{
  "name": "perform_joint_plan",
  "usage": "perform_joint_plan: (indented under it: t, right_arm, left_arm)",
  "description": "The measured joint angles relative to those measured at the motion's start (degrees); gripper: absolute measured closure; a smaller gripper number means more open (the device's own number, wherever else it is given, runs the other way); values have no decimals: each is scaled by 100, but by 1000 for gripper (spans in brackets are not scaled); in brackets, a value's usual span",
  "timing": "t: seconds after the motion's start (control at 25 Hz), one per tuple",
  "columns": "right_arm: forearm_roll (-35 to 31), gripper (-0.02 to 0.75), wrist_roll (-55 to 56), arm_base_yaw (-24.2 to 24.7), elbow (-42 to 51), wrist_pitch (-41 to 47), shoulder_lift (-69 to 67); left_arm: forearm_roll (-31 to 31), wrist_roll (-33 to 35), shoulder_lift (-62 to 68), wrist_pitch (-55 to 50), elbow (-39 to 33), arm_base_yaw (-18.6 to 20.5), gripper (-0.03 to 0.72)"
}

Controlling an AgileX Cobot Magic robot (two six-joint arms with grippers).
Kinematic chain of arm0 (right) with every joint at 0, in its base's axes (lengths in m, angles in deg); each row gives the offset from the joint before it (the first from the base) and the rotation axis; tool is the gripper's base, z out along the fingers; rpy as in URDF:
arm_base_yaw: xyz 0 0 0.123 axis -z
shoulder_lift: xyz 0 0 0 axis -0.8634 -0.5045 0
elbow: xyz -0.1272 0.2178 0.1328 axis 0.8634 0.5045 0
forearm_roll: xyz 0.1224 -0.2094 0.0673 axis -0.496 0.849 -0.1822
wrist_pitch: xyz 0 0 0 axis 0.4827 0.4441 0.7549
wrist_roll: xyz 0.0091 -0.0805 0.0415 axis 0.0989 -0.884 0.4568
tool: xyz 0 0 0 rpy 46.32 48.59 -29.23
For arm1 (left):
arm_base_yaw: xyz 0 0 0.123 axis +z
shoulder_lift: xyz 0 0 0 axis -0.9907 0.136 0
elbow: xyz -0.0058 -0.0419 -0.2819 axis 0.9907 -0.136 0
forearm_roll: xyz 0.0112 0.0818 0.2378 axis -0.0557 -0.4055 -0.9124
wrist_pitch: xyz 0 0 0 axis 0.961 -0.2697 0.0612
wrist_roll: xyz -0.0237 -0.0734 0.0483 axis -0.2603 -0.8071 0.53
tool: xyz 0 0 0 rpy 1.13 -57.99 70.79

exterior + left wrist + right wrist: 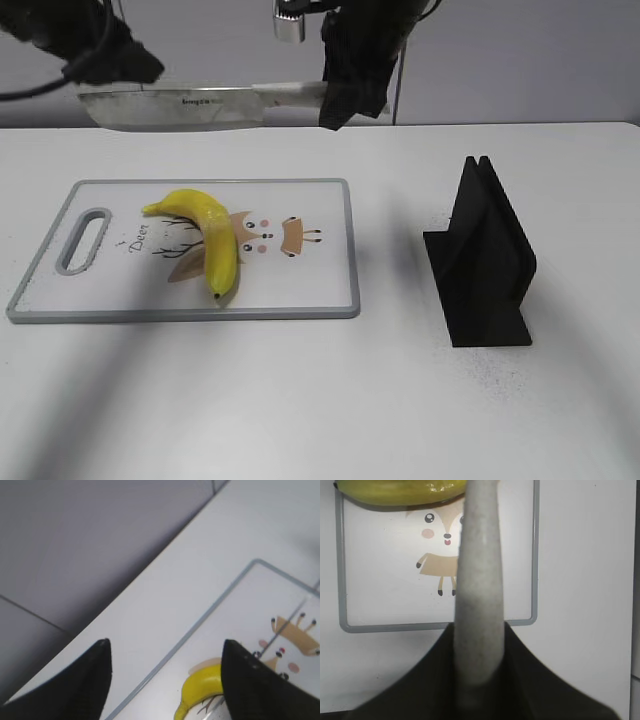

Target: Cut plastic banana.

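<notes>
The yellow plastic banana [208, 236] lies curved on the white cutting board [320, 290], over a deer drawing. My right gripper [345, 95] is shut on the grey handle [479, 595] of a broad knife [170, 107], held level in the air beyond the board's far edge, blade pointing left. In the right wrist view the banana [395, 492] shows at the top, beyond the handle. My left gripper [105, 55] is open and empty, high at the upper left above the blade's tip. In the left wrist view its fingers [165, 680] frame the board's edge and the banana's stem end [200, 692].
A black knife stand [483, 255] stands on the white table [300, 400] to the right of the board. The board has a handle slot [83, 240] at its left end. A grey wall runs behind the table.
</notes>
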Motion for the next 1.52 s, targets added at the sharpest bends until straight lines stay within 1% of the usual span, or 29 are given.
perform_joint_plan:
  t: [0.08, 0.16, 0.28, 0.4, 0.48, 0.56, 0.6, 0.72, 0.84, 0.92, 1.0, 1.08, 1.16, 1.24, 1.32, 1.52]
  right_arm:
    - [76, 575, 191, 0, 174, 0, 206]
    - [144, 575, 663, 0, 316, 0, 456]
    - [258, 575, 1640, 0, 574, 4, 873]
    - [434, 575, 2541, 0, 721, 10, 1306]
    - [509, 575, 3196, 0, 747, 10, 1540]
    - [538, 575, 3887, 0, 747, 13, 1730]
    - [543, 575, 4137, 0, 747, 13, 1802]
    - [545, 575, 5009, 0, 766, 13, 1917]
    - [545, 575, 5727, 0, 802, 13, 1959]
    - [545, 575, 6004, 0, 911, 13, 2031]
    - [545, 575, 6230, 0, 1130, 13, 2181]
    - [583, 575, 6383, 0, 1468, 13, 2362]
    - [740, 575, 6605, 0, 1866, 8, 2580]
    - [957, 575, 6878, 0, 2382, 2, 2827]
    - [1074, 575, 7099, 0, 2896, -145, 3069]
    - [1122, 575, 7511, 0, 4115, -772, 3670]
  left_arm:
    - [-27, -666, -229, 84, 0, 132, 27]
    - [-151, -1446, -432, -6, 0, 316, 36]
    - [-445, -2557, -753, -561, 0, 861, 47]
    - [-560, -3270, -1018, -1331, 0, 1495, 55]
    - [-590, -3571, -1152, -1962, 0, 1871, 62]
    - [-629, -3760, -1221, -2564, 0, 2087, 73]
    - [-686, -3892, -1242, -2872, 0, 2134, 82]
    - [-1104, -4386, -1253, -3562, 0, 2136, 120]
    - [-1702, -4783, -1326, -3700, -23, 2030, 138]
    - [-1949, -4900, -1543, -3694, -183, 1888, 141]
    - [-2069, -4936, -1902, -3676, -546, 1597, 142]
    - [-2234, -4943, -2408, -3498, -1152, 1224, 142]
    - [-2306, -4948, -2937, -3300, -1633, 966, 142]
    - [-2355, -4949, -3374, -3193, -2143, 893, 142]
    - [-2383, -5062, -3893, -3106, -2567, 922, 143]
    - [-2353, -5234, -5098, -2848, -3411, 1022, 144]
